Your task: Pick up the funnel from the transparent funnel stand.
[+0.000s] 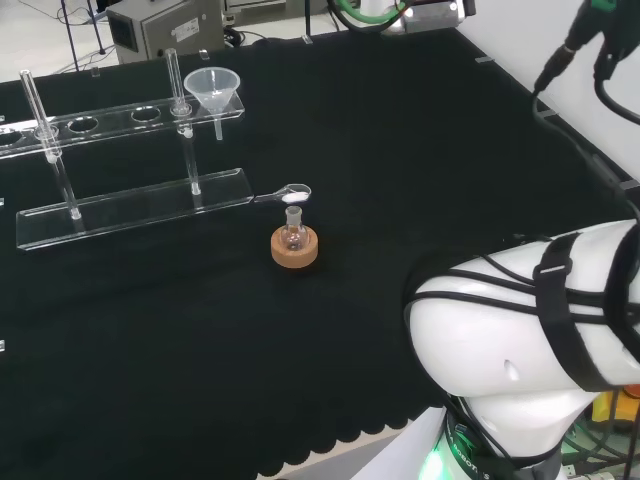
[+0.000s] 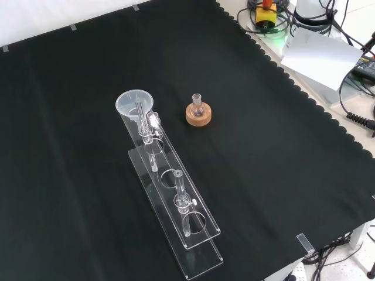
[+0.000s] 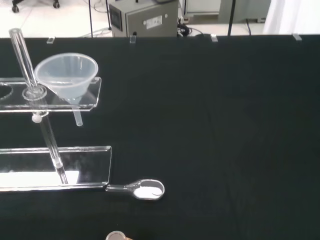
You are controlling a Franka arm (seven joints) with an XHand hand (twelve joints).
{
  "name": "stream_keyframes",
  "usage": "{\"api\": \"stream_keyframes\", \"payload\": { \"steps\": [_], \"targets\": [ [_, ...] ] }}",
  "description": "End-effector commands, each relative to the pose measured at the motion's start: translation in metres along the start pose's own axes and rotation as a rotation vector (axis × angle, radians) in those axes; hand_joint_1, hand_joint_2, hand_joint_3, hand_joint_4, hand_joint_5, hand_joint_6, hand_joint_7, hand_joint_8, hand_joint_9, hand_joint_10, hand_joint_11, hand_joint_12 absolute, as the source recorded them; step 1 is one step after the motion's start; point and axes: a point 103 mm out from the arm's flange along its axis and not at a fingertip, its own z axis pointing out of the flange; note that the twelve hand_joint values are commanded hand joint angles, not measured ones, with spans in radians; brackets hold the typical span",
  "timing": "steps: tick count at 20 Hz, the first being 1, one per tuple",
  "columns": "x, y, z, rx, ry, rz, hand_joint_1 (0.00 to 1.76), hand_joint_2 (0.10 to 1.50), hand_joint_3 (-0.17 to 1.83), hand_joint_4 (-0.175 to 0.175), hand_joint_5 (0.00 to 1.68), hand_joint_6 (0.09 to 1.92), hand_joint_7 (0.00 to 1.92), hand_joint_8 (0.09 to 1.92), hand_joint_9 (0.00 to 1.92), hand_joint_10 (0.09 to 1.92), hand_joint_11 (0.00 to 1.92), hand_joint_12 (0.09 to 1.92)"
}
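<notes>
A clear plastic funnel (image 1: 212,88) sits upright in the end hole of the transparent funnel stand (image 1: 130,207), its stem hanging below the upper shelf. In the front view the funnel (image 2: 135,104) is at the far end of the stand (image 2: 186,225). The wrist view looks at the funnel (image 3: 66,75) and the stand's end (image 3: 55,167) from some way off, with open cloth between. Two clear upright posts hold the stand's shelf with its row of holes above the base plate.
A small glass flask on a cork ring (image 1: 294,245) stands near the stand's funnel end, also in the front view (image 2: 198,111). A clear spoon holding white powder (image 1: 292,193) lies beside the base plate. The arm's white link (image 1: 520,330) stands at the head view's lower right.
</notes>
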Motion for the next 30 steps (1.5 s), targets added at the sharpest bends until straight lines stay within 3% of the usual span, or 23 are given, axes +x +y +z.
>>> {"api": "stream_keyframes", "payload": {
  "steps": [1,10,16,25,30],
  "targets": [
    [0.000,0.032,0.022,0.036,0.004,0.005,0.00,1.24,0.36,-0.005,0.26,0.09,0.03,0.53,0.20,0.64,0.02,1.37],
    [0.004,0.116,0.058,0.078,0.014,-0.064,0.01,1.25,0.32,-0.012,0.28,0.09,0.04,0.53,0.20,0.64,0.02,1.37],
    [0.020,0.167,0.077,0.125,-0.004,-0.106,0.02,1.24,0.30,-0.017,0.28,0.09,0.04,0.53,0.21,0.65,0.02,1.37],
    [0.069,0.200,0.106,0.198,-0.050,-0.177,0.13,1.19,0.26,-0.032,0.28,0.09,0.11,0.57,0.29,0.67,0.06,1.38],
    [0.079,0.210,0.122,0.225,-0.044,-0.188,0.18,1.15,0.25,-0.039,0.28,0.09,0.12,0.60,0.30,0.67,0.07,1.39]
  ]
}}
